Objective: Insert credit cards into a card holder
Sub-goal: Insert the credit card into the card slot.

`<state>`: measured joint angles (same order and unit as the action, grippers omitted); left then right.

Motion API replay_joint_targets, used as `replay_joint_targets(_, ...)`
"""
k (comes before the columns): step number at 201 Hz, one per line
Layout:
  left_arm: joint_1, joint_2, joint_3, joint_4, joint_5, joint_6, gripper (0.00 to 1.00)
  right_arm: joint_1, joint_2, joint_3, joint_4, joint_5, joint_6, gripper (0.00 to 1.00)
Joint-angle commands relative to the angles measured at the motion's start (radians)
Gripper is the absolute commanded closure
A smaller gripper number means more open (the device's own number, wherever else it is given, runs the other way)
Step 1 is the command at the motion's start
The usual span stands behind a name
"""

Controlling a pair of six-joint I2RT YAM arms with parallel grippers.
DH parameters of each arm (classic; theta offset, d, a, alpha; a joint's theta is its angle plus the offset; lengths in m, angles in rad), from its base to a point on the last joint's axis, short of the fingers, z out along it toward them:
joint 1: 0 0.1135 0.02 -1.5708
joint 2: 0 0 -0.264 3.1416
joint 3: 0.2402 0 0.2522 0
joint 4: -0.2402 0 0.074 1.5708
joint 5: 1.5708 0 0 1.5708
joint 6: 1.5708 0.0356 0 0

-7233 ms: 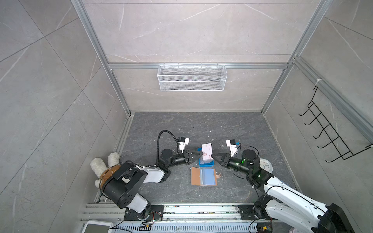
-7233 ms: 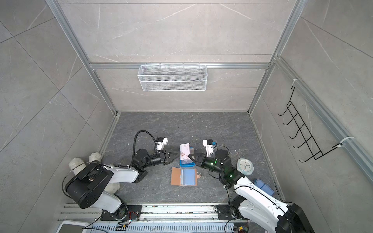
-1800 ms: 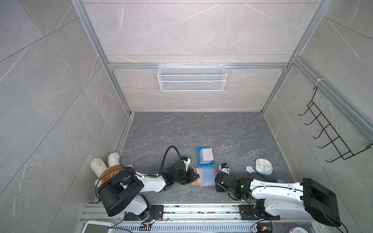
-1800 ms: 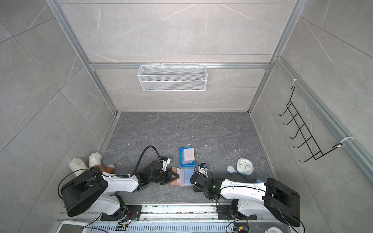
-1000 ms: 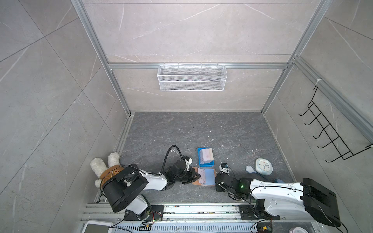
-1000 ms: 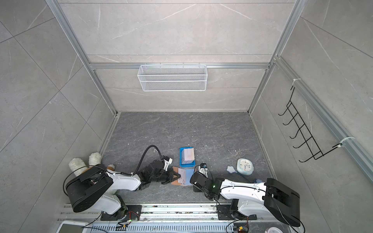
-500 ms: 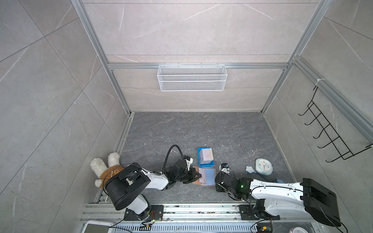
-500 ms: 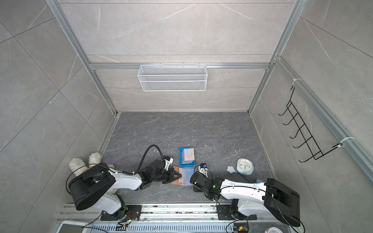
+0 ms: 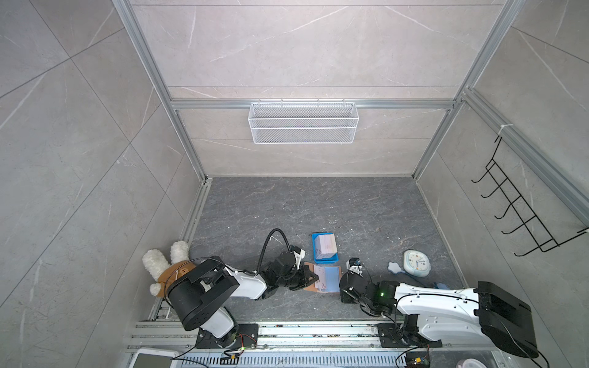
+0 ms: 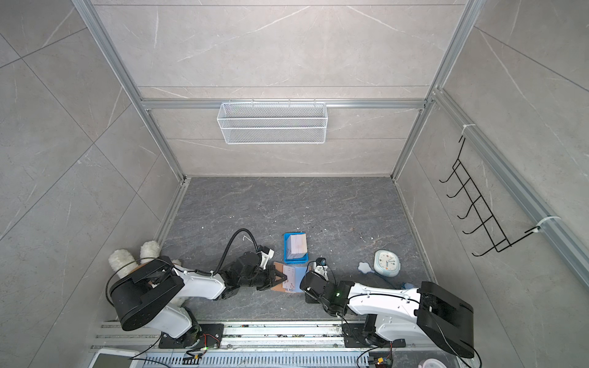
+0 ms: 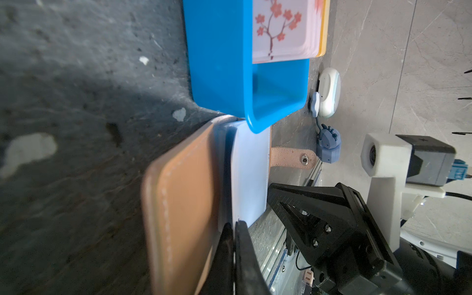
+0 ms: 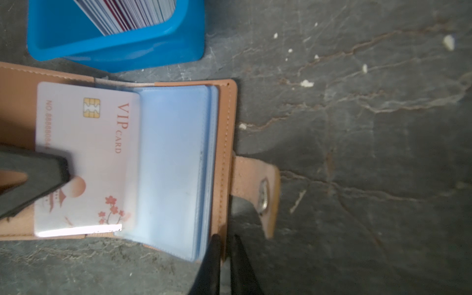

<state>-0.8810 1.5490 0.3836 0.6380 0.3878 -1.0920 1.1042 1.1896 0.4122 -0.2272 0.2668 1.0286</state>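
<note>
The tan card holder point(image 9: 333, 280) lies open on the grey floor, its bluish sleeves point(image 12: 173, 166) facing up. A pale pink credit card point(image 12: 86, 143) marked VIP lies on its left half, one end tucked under a sleeve. My left gripper point(image 9: 315, 279) is shut on that card's outer edge, and one of its fingers point(image 12: 46, 176) shows over the card. My right gripper point(image 12: 224, 240) is shut on the holder's right cover edge, next to the snap tab point(image 12: 258, 189). More credit cards point(image 9: 325, 247) stand stacked in the blue tray point(image 12: 115, 51) just behind the holder.
A plush toy point(image 9: 165, 267) lies by the left arm's base. A small clock point(image 9: 416, 263) and a blue figure point(image 11: 329, 145) sit on the floor at the right. A wire basket point(image 9: 302, 127) hangs on the back wall, a hook rack point(image 9: 526, 216) on the right wall.
Both arms have come down from above the tray to the holder. Over the last second my left gripper has edged right with the card; the right arm has stayed still.
</note>
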Motion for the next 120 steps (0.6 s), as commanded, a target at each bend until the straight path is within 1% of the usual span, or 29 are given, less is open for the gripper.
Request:
replay_joint_targets(1, 0.003, 0.019, 0.023, 0.016, 0.011, 0.004, 1.00, 0.006, 0.013, 0.020, -0.001, 0.028, 0.001, 0.87)
replay_joint_targets(75, 0.004, 0.016, 0.015, -0.002, 0.032, 0.006, 1.00, 0.006, 0.016, 0.023, -0.001, 0.029, -0.002, 0.88)
replay_joint_targets(120, 0.003, 0.048, 0.034, 0.006, 0.033, -0.014, 1.00, 0.006, 0.014, 0.019, 0.002, 0.026, -0.001, 0.88)
